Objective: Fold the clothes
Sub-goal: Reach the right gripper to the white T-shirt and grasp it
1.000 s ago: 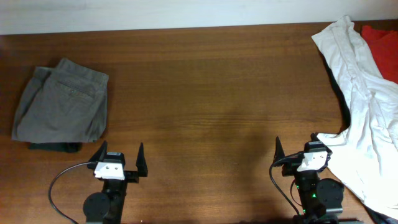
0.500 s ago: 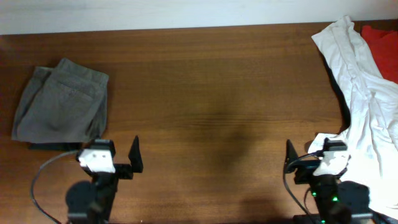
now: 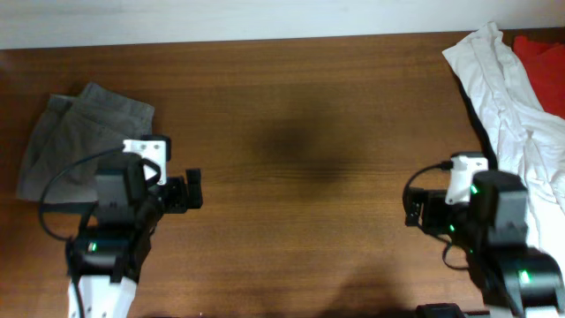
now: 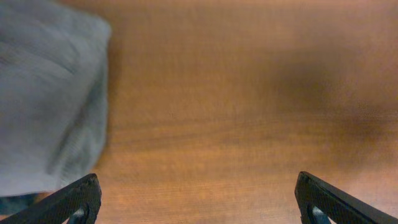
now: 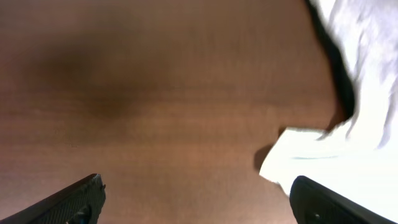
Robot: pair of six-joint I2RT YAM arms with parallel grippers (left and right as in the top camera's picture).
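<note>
Garments on the wooden table (image 3: 309,106) number more than three. One long white garment (image 3: 516,115) sprawls unfolded along the right edge, one folded pair of grey-khaki trousers (image 3: 79,132) lies at the left, and one red cloth (image 3: 540,49) sits in the far right corner, touching the white one. Two grippers hover over bare wood: the left gripper (image 4: 198,186) beside the trousers, the right gripper (image 5: 198,183) near the white garment's corner. Both are spread wide and hold nothing.

White cotton clothes (image 3: 521,115), wooden table (image 3: 300,132)

White garment (image 3: 516,102) lies crumpled at right; grey trousers (image 3: 55,150) at left.
</note>
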